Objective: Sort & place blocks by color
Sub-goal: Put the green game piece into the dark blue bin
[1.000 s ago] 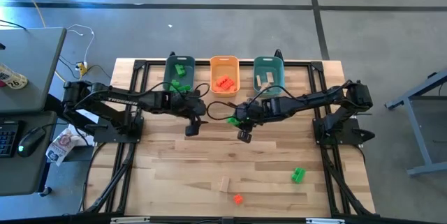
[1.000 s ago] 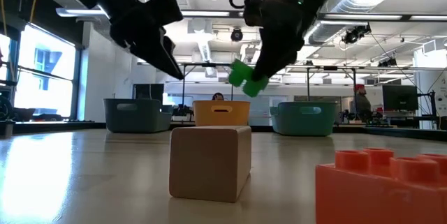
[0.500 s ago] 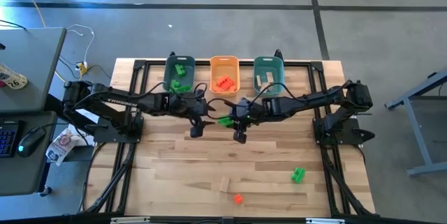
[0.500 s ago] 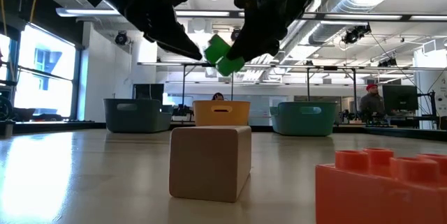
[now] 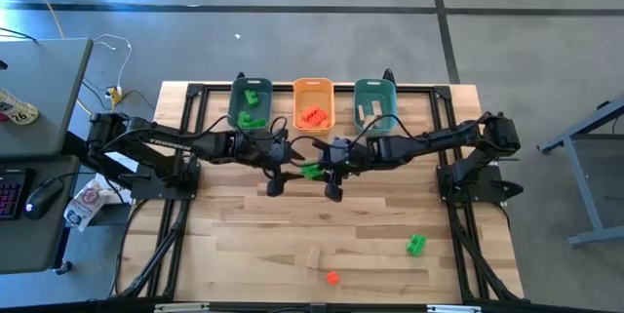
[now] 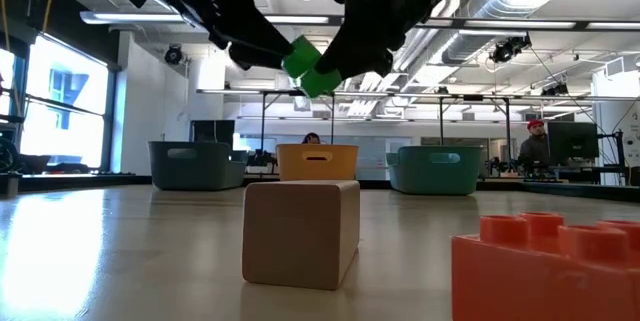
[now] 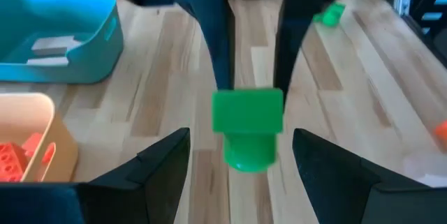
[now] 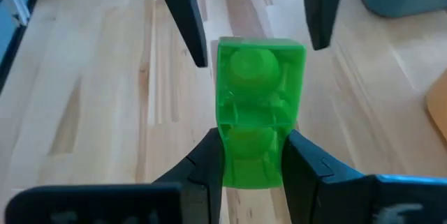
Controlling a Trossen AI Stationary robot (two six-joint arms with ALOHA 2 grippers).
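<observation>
Stretching pale wood table (image 5: 253, 230), tan block (image 6: 301, 233), open-plan room behind

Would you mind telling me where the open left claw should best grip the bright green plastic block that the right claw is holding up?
Grip the free studded end of the green block, coming level from the side facing the right claw. That claw pinches the other end, and the left claw stands open on either side of it.

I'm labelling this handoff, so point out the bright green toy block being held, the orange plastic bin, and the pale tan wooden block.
bright green toy block (image 8: 259, 105), right wrist view, studded face.
orange plastic bin (image 6: 317, 162), low view, front wall.
pale tan wooden block (image 6: 301, 233), low view, front face.
</observation>
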